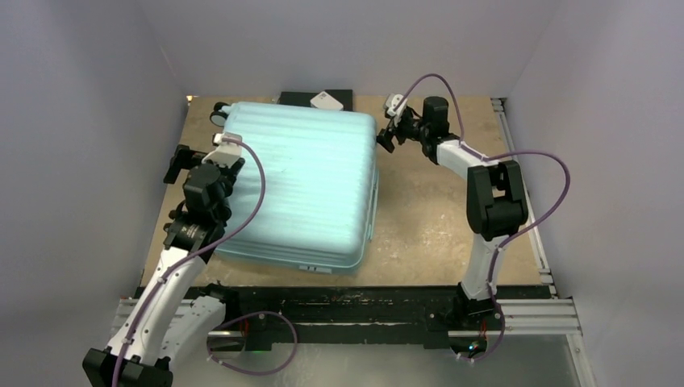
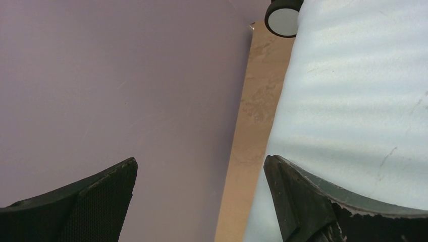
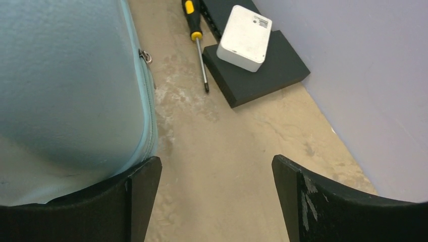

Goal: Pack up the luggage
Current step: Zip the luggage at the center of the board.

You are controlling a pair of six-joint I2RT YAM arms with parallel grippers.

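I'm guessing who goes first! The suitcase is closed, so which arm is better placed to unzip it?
Probably the right. The right gripper, open, is beside the luggage, its zipper pull close ahead. The left gripper, also open, is at the left edge near a wheel, no pull in sight.

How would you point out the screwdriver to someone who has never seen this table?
Find the luggage, the pale mint suitcase that dominates the scene, and look past its far edge near the right corner. There on the tabletop lies the screwdriver, beside a black slab carrying a white box. It is the only long, thin item: black-and-yellow handle, bare metal shaft.
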